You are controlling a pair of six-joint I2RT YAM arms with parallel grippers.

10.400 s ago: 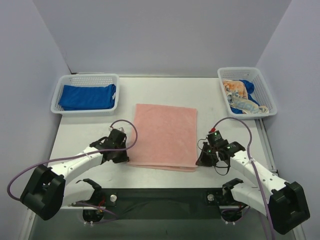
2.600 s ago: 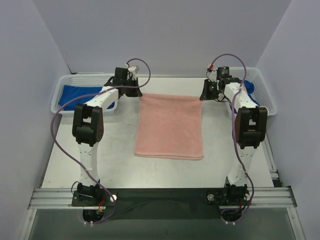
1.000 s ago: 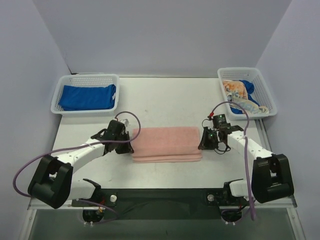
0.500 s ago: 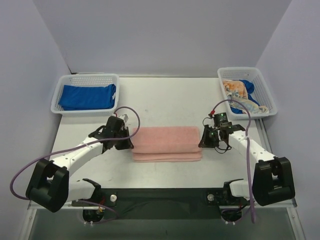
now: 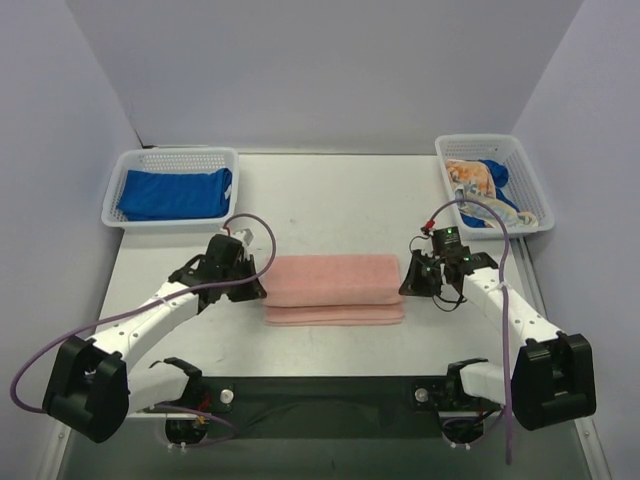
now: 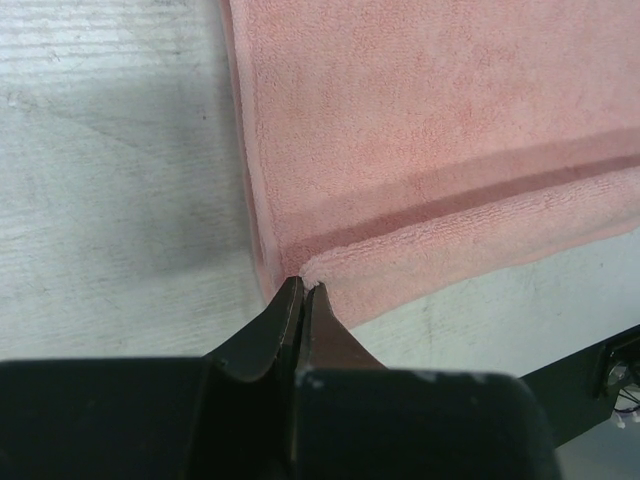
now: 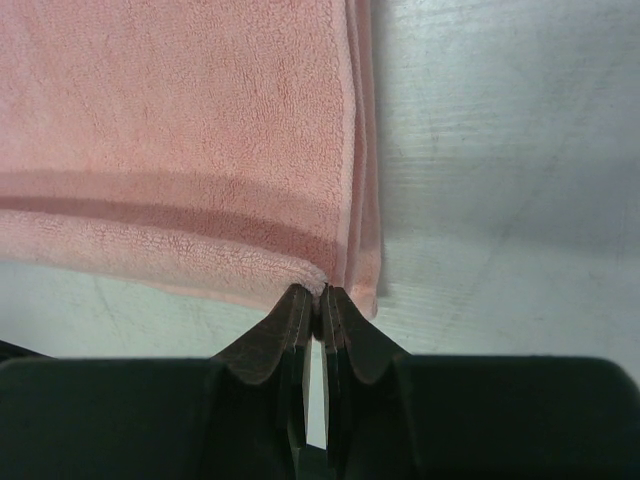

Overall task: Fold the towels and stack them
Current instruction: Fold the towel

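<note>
Salmon-pink towel [image 5: 335, 285] soft, light, floppy; corners look best hold. Left end effector [image 6: 303, 290], right end effector [image 7: 318, 295] pinched tight on top-layer corners.

No writing or number is legible in any view.

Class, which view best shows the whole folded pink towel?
Top external: the whole pink towel is in frame. The left wrist view shows only the corner the left gripper pinches; the right wrist view, the corner in the right gripper.
</note>
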